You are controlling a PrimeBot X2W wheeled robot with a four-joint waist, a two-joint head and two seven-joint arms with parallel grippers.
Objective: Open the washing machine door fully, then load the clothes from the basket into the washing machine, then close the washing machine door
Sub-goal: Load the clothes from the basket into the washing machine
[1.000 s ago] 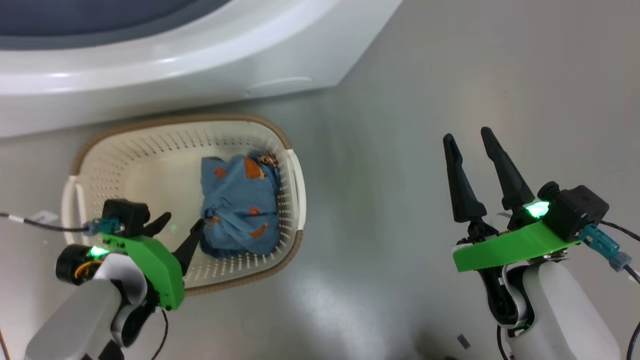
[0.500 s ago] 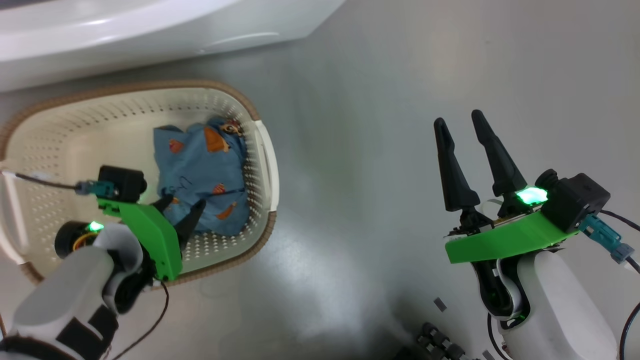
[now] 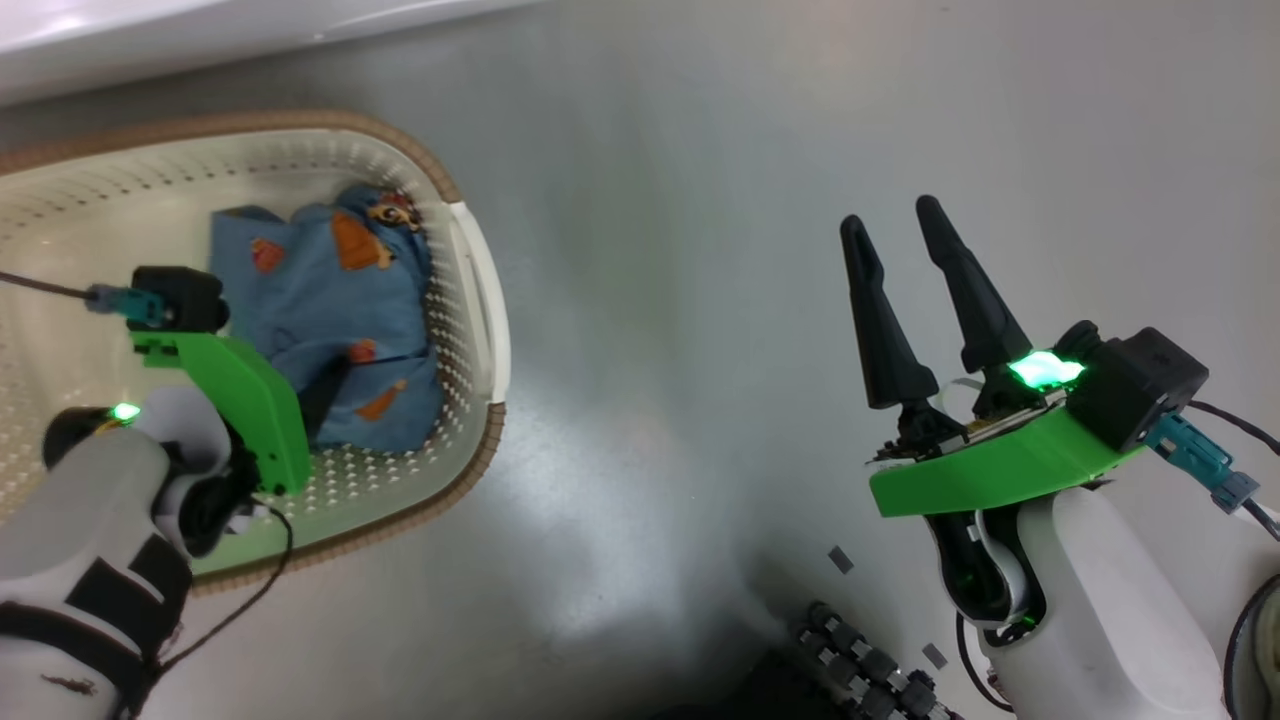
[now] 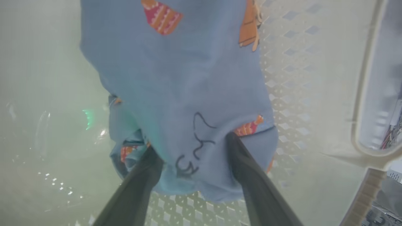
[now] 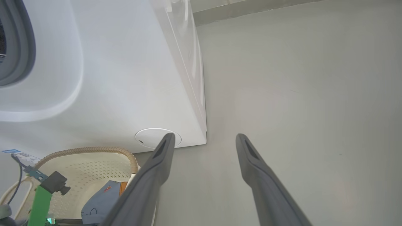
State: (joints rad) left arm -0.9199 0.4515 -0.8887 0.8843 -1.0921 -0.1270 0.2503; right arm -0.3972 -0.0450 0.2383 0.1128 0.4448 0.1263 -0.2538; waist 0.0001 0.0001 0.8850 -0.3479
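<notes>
The cream basket (image 3: pixel 470 300) with its brown rim stands on the floor at the left, below the white washing machine (image 3: pixel 150 30). The light blue bear-print clothes (image 3: pixel 330 300) lie bunched against the basket's right wall. My left gripper (image 4: pixel 192 142) is down inside the basket, open, both fingers (image 4: pixel 248 169) pressed into the clothes (image 4: pixel 176 78) with a fold of fabric bulging between them. In the head view its green wrist mount (image 3: pixel 235 395) leaves one dark finger in sight. My right gripper (image 3: pixel 905 250) hangs open over bare floor, nothing between its fingers. The washing machine door is out of view.
The right wrist view shows the washing machine's white front (image 5: pixel 125 78), part of the grey gasket (image 5: pixel 19 47), a round cap (image 5: pixel 157 138) low on the front, and the basket (image 5: pixel 94 169) below. Grey floor (image 3: pixel 700 200) spreads to the right. Dark robot base parts (image 3: pixel 860 660) sit at the bottom.
The head camera has swung, shifting the basket and washer up and left. My left gripper has gone from beside the clothes down onto them, still open. The right gripper has moved down a little.
</notes>
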